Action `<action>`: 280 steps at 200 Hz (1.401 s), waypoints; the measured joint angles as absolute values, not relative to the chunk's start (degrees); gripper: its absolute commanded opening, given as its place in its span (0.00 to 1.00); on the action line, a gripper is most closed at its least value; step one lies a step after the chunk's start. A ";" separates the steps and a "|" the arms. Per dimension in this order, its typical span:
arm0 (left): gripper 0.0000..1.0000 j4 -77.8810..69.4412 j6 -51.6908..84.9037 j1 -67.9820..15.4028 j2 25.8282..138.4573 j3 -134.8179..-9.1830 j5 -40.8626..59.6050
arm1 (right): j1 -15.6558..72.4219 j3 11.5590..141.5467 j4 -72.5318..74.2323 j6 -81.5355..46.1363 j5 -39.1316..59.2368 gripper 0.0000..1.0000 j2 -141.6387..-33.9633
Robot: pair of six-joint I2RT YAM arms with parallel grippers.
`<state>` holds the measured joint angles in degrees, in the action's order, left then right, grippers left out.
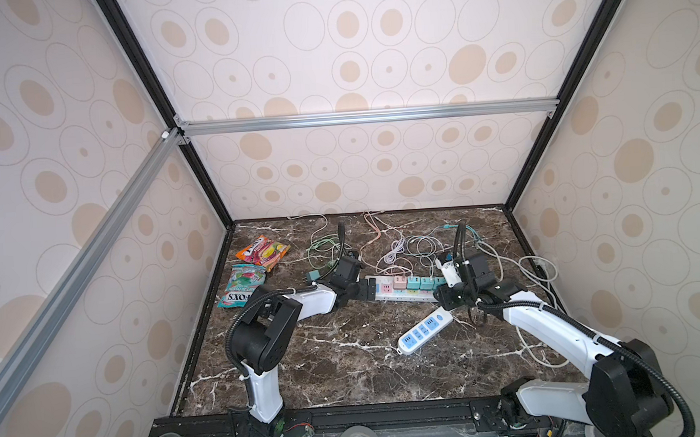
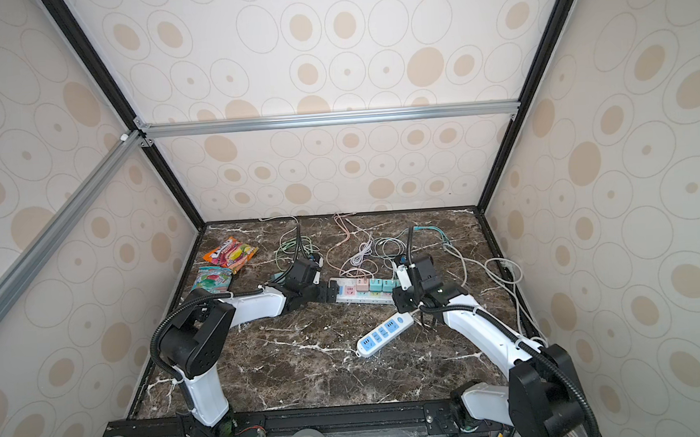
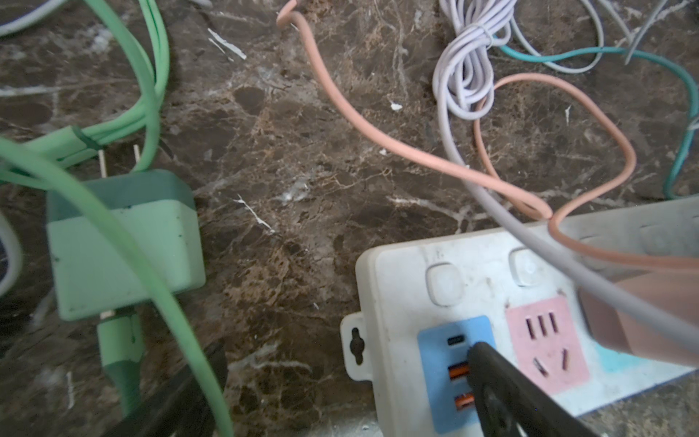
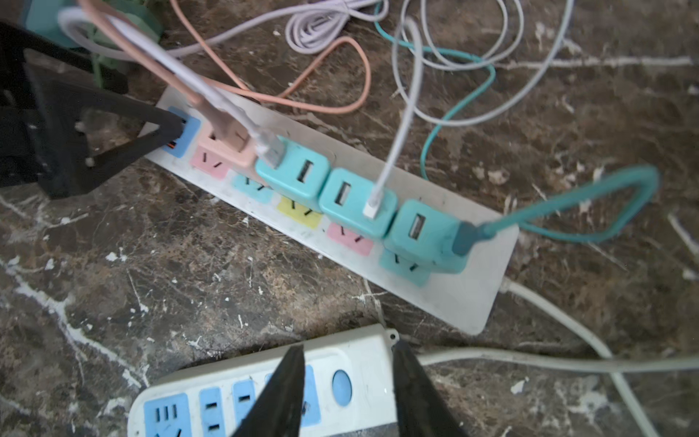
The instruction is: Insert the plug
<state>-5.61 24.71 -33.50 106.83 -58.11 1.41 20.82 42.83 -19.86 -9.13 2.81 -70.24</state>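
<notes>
Left wrist view puts the green plug (image 3: 125,246) on its side on the table (image 3: 302,170), near the end of the long power strip (image 3: 397,272) but not touching it. Its two prongs point away from the strip and a green cable (image 3: 151,75) loops across its body. The left gripper (image 3: 346,352) is spread wide and holds nothing; one finger (image 3: 503,386) sits on or just over the blue panel at the strip's end, the other hangs over bare table near the plug. The nearest free place looks to be the pink socket (image 3: 546,340) right next to that panel. A pink cable (image 3: 378,143) and a pale grey one run low past it, the pink from the pink charger (image 3: 643,314) alongside and the grey from the teal charger next to that. The right gripper (image 4: 348,346) is partly spread over the end of the short power strip (image 4: 363,363), pinching nothing that I can see. The task looks barely begun, as the plug is not yet picked up. Trouble seems likeliest at the grasp, since the cable loop could get caught in the jaws with the plug or tug it crooked once lifted. The prongs face the wrong way, so a careless turn could let the plug slip. On the way down it could snag those cables or knock the pink charger, and the strip could skid if nothing pins it.
</notes>
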 measured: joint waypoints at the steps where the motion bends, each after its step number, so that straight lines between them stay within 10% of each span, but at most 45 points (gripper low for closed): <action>1: 0.98 -5.61 24.71 -33.50 106.83 -58.11 1.41 | 20.78 42.46 -19.57 -9.32 2.63 0.26 -70.22; 63: 0.99 -5.48 24.84 -33.50 107.02 -58.26 1.37 | 18.94 38.11 -12.67 -20.08 0.62 0.05 -78.63; 167: 0.98 -3.81 22.13 -31.24 117.82 -73.36 -1.67 | 15.88 49.08 0.10 -25.82 -2.17 0.12 -97.06; 280: 0.98 3.46 19.11 -30.20 117.69 -77.54 -1.17 | 14.22 53.21 -6.55 -23.18 6.28 0.53 -95.66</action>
